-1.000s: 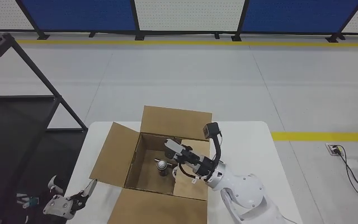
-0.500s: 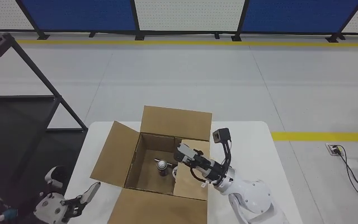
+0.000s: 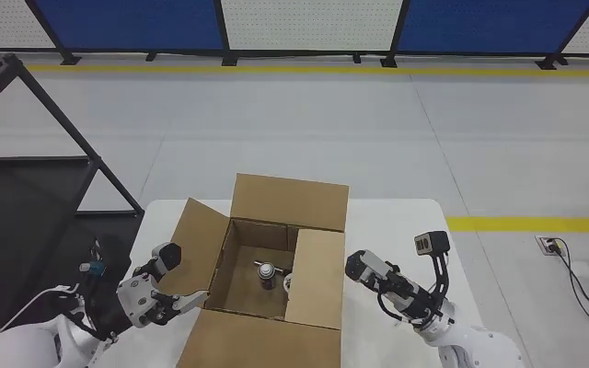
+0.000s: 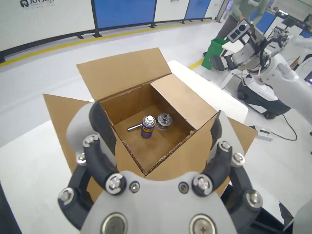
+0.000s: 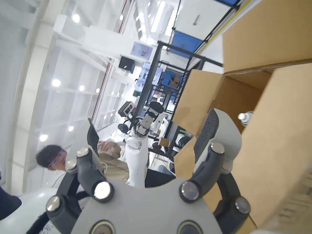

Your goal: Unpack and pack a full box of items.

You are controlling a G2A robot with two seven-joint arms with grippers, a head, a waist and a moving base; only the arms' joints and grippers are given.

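Box (image 3: 290, 201): cardboard, it sat open at lower centre of the top view on the white tabletop (image 3: 405, 221), with its right flap (image 3: 317, 276) folded in over the right part of the opening.
Contents: a spray can (image 4: 148, 127) stood upright on the box floor, a round metal part (image 4: 164, 120) just beside it and a metal rod (image 4: 134, 127) lying on its other side.
Right hand (image 5: 151, 122): a second earlier it was over the box. It had since pulled away to the lower right, open and empty.
Left hand (image 4: 158, 113): it had swung in from the lower left corner to the left flap (image 3: 189, 253), fingers spread and nothing held.
Meaning: the right hand brought nothing out, so unpacking had likely passed to the left arm.
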